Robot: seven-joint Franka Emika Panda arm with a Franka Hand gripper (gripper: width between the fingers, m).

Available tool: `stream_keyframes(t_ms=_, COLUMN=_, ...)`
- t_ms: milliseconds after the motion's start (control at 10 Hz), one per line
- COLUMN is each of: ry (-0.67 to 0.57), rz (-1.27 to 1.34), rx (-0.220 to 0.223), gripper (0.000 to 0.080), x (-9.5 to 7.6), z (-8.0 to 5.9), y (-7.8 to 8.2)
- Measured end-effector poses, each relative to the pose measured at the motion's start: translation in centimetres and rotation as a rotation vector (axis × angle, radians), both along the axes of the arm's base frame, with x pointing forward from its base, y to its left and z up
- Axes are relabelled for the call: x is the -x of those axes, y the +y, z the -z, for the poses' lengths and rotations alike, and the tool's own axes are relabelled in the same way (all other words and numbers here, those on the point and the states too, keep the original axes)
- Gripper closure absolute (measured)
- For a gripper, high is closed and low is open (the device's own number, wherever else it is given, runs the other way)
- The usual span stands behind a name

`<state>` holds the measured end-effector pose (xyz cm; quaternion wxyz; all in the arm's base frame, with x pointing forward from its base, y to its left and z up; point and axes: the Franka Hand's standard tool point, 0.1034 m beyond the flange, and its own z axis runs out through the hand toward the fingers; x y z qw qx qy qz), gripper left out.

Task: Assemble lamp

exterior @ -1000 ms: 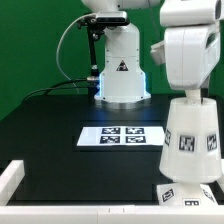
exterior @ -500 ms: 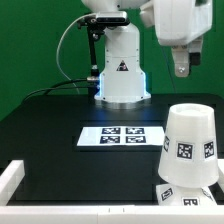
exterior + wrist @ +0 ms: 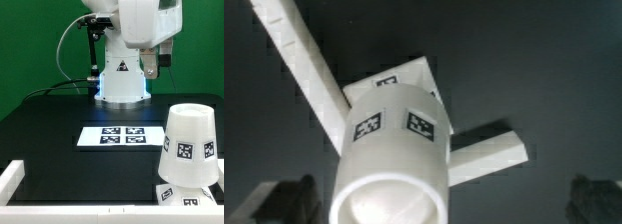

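We see the arm pulled well away from the lamp. A second ago its claw was down over the shade at the exterior view's right; half a second ago it had risen clear, up in the right corner; now the claw hangs high near the middle of that view, in front of the white robot pedestal with its triangle sticker — it has travelled toward the exterior view's left as well as up. It carries nothing that we can see; the two dark fingers point downward, and they stand wide open.

The shade sits where it was half a second ago, at the exterior view's lower right, narrow end up, tilted slightly, a square tag on its side. It rests over the angular base, whose tagged edge shows beneath it. Neither has shifted since the claw let go.

The marker board lies flat on the black desk between pedestal and lamp, unchanged.

In the wrist view we look down on a rounded white part bearing two tags — most likely the shade seen from above — with white angled pieces spreading from beneath it. Dark blurred finger shapes flank the near corners, apart from the part and touching nothing.
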<state>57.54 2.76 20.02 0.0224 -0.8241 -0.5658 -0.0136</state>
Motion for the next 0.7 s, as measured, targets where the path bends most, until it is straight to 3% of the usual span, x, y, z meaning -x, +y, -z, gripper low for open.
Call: stream_keyframes(t_ms=700, ry=0.001, rz=0.0, rx=0.0, gripper=0.0101, x=0.02, z=0.08, y=-0.02)
